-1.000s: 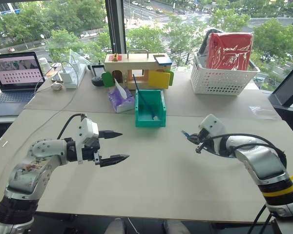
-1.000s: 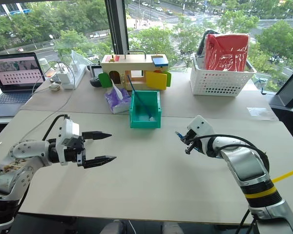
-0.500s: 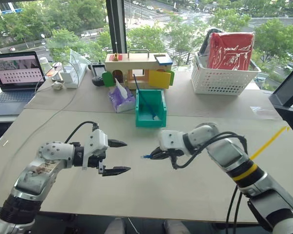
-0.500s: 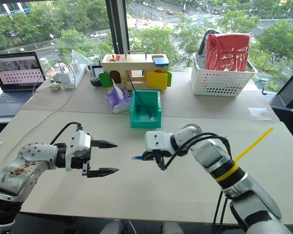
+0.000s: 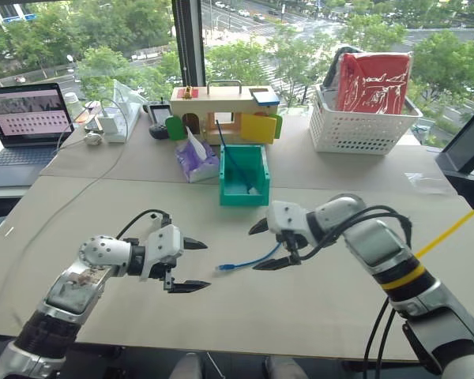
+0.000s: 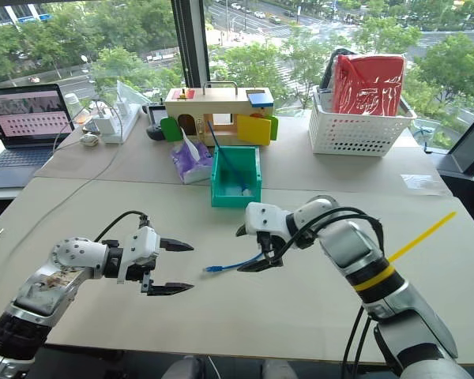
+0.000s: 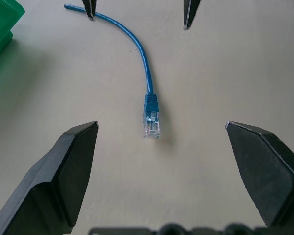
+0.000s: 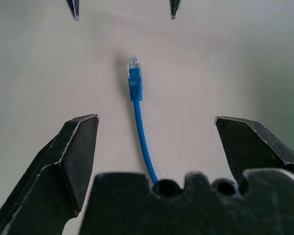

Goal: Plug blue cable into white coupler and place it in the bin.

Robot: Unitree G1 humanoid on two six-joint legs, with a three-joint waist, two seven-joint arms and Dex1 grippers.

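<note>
On desk front-left: left end effector (image 5: 191, 264) spread wide, facing plug, likely to grab | centre: blue cable (image 5: 249, 260) loose on desk (image 5: 103, 205) | right end effector (image 5: 266, 246) released, straddling cable tail | bin (image 5: 243, 178) behind.

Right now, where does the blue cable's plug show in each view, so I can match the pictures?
Left eye view: the blue cable's plug lies on the table between the left tool and right tool.
Right eye view: same spot.
Left wrist view: centre, plug end nearest.
Right wrist view: upper centre.
Shared landmark: the opposite tool's two black fingertips beyond the cable.
</note>
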